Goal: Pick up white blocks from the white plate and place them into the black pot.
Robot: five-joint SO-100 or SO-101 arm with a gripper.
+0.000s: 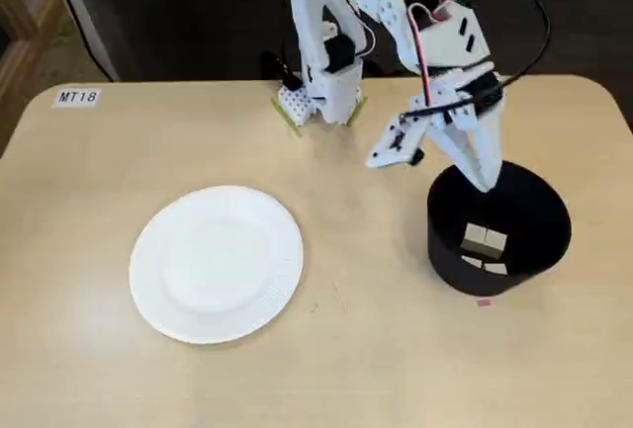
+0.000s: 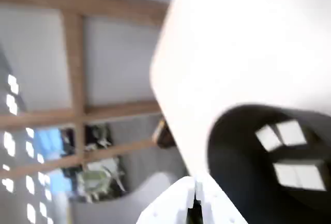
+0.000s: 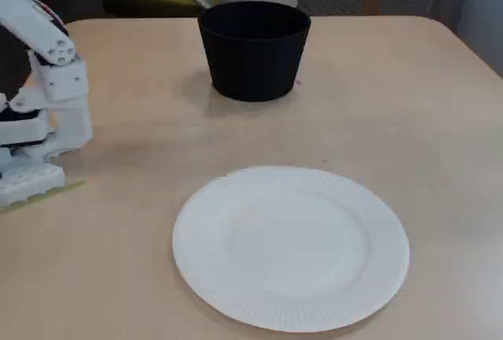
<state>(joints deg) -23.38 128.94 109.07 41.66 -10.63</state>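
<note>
Fingers (image 1: 485, 183) closed and empty, hanging just above the pot's (image 1: 534, 213) rim. Blocks (image 1: 484, 246) lying inside the pot; plate (image 1: 282, 280) bare on the tabletop (image 1: 89, 211). Probably nothing left to carry.

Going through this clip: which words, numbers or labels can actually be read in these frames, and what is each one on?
"MT18": on a small white label stuck to the table near its far left corner, in a fixed view.
Nothing else is legible: the white plate, the black pot and the arm carry no readable print, and the small pink mark on the table by the pot is too small to read.
</note>
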